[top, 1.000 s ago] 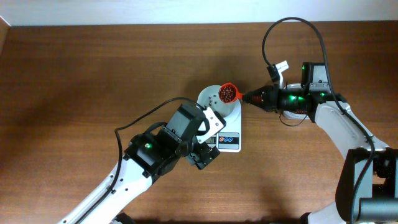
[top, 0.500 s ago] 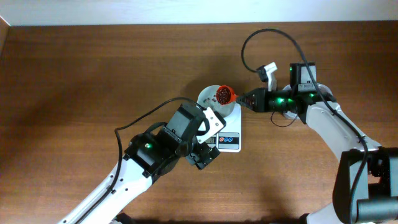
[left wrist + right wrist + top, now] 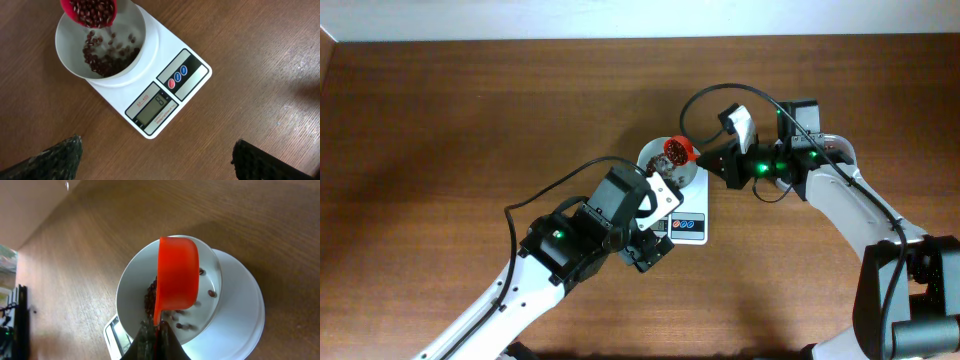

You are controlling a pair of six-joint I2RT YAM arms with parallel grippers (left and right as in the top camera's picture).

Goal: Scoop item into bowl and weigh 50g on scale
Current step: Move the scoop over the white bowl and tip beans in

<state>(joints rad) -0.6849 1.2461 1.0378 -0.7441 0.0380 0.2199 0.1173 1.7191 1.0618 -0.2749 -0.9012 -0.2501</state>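
The scale (image 3: pixel 160 95) is set on the table (image 3: pixel 260 60), with its display and three round buttons turned toward the left arm. The digits on the display are too small to be read. The bowl (image 3: pixel 70 55) is seated on the scale's platform, at the end away from the display. A layer of beans (image 3: pixel 107 57) is collected in the bottom of the bowl, heaped toward one side, and a few single beans are scattered on the opposite inner wall. A red scoop (image 3: pixel 177 275) is held above the bowl and is tipped over on its side, so that its open mouth faces the heap. More beans are seen inside the scoop in the left wrist view, and several blurred beans are visible just below its lip. The scoop's handle is clamped between the fingers of the right hand (image 3: pixel 154 332). The left hand (image 3: pixel 156 150) is held above the table just beside the display end of the scale, with its fingers spread wide apart and nothing between them.
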